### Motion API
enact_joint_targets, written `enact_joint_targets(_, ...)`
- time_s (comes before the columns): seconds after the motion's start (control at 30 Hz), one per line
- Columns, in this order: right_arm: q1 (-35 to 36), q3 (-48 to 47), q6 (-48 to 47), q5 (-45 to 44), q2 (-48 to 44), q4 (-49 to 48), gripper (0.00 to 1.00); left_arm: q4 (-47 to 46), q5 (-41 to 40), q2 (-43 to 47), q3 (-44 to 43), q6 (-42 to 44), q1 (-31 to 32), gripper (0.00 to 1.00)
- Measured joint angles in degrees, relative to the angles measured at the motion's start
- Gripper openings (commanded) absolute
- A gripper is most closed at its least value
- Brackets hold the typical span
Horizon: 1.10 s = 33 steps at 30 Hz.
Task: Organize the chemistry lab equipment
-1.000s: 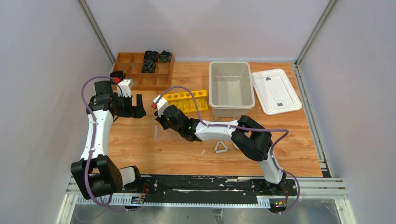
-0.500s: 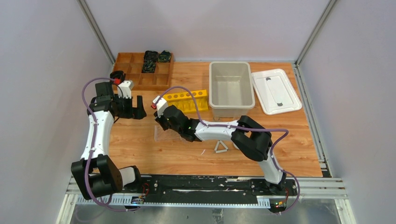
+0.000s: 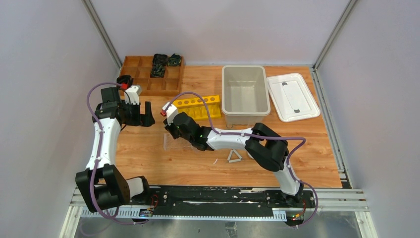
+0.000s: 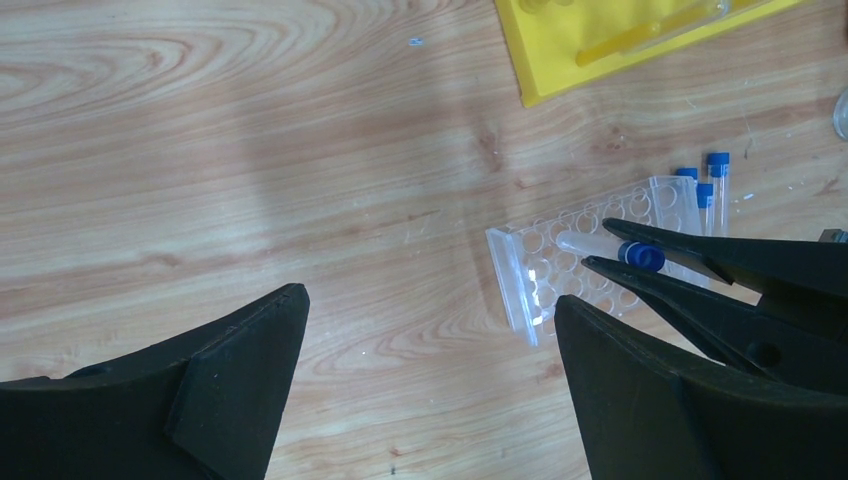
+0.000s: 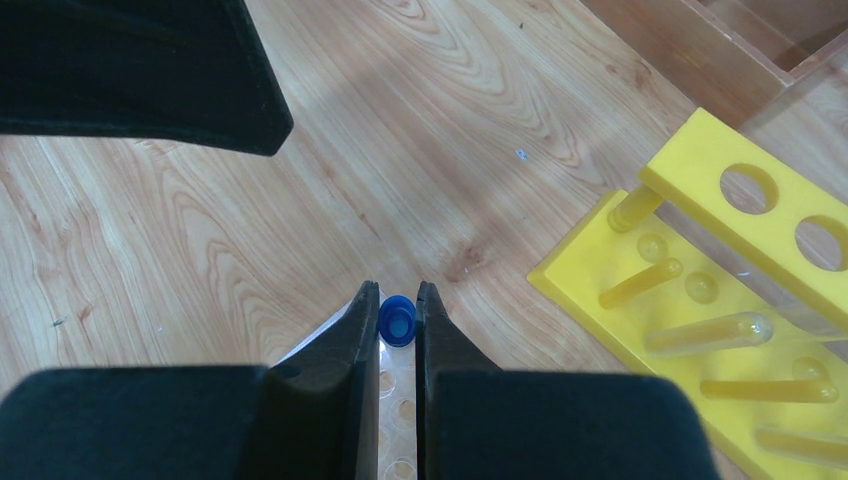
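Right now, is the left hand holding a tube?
No, the left hand is open and empty; the right hand pinches the blue-capped tube.

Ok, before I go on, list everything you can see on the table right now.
tubes with blue caps: four seen, clear; one gripped over the clear rack, three at that rack's far end
clear tube rack: one, clear, mid-table
yellow rack: one, yellow, just behind the clear rack
triangle frame: one, white, front centre
bin: one, beige, back centre, open
lid: one, white, right of the bin
wooden tray: one, brown, back left
black items: several, in the tray's back compartments
left gripper: open, empty, left of the clear rack
right gripper: shut on one tube
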<state>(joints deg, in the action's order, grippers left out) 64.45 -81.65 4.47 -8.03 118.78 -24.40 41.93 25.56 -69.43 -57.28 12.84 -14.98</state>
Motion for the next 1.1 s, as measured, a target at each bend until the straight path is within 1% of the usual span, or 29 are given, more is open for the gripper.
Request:
enact_joint_targets(0.7, 0.0, 0.5, 0.1, 0.1, 3.1, -0.3, 0.00, -0.7, -0.4, 0.0, 0.8, 0.0, -0.4, 1.00)
enact_joint_targets(0.73, 0.0, 0.5, 0.1, 0.1, 3.1, -0.5, 0.01, -0.7, -0.4, 0.0, 0.8, 0.0, -0.4, 1.00)
enact_joint_targets(0.77, 0.0, 0.5, 0.1, 0.1, 3.2, -0.5, 0.05, -0.7, -0.4, 0.0, 0.8, 0.0, -0.5, 1.00)
enact_joint_targets(0.9, 0.0, 0.3, 0.4, 0.1, 3.2, -0.4, 0.37, -0.7, -0.5, 0.0, 0.8, 0.0, -0.7, 1.00)
enact_joint_targets(0.93, 0.0, 0.1, 0.6, 0.1, 3.2, 0.1, 0.42, -0.7, -0.5, 0.0, 0.8, 0.0, -0.7, 1.00)
enact_joint_targets(1.0, 0.0, -0.5, 1.0, 0.0, 3.2, 1.8, 0.47, -0.7, -0.5, 0.0, 0.8, 0.0, -0.7, 1.00)
enact_joint_targets(1.1, 0.0, -1.5, 2.0, -0.3, 3.0, 5.4, 0.48, -0.7, -0.5, 0.0, 0.8, 0.0, -0.7, 1.00)
